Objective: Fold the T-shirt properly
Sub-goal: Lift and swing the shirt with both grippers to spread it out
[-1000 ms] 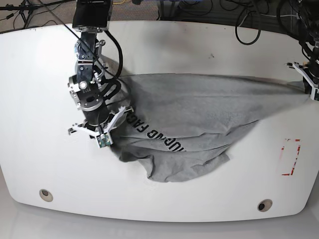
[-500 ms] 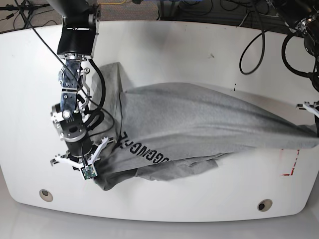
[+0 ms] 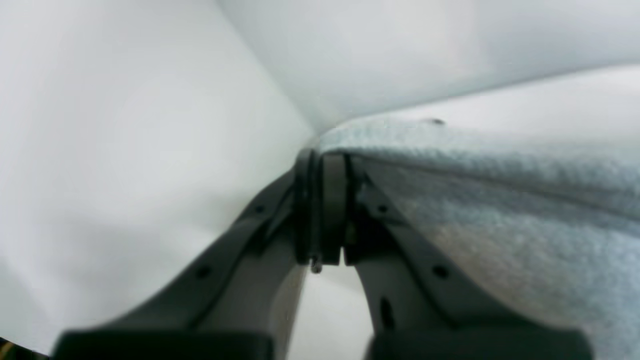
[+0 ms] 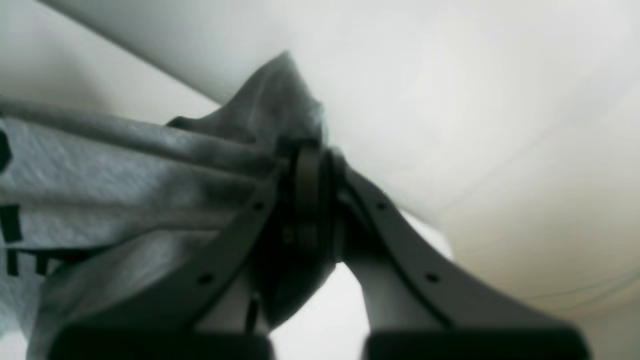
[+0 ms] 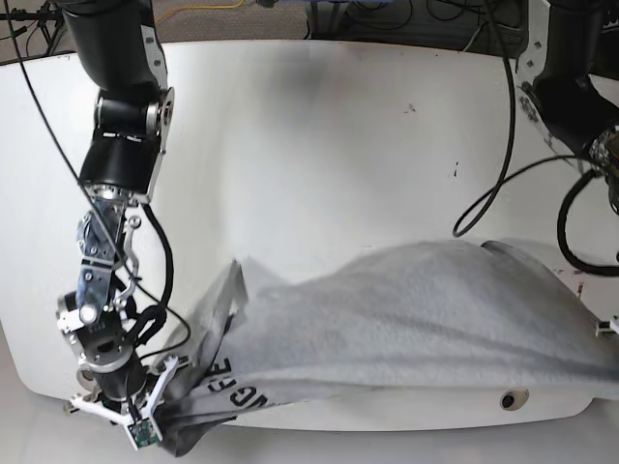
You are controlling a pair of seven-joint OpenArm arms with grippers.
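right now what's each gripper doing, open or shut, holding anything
Left gripper: shut on the edge of the grey T-shirt.
Right gripper: shut on a bunched fold of the T-shirt near its black lettering.

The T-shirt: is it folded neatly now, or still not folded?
Not folded. The T-shirt hangs stretched between the right gripper and the left gripper, both jaws shut on its fabric, rumpled and drooping over the table front edge.

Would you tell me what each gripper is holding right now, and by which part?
Both hold the T-shirt: the left gripper pinches a stitched edge, the right gripper a bunched fold near the lettering.
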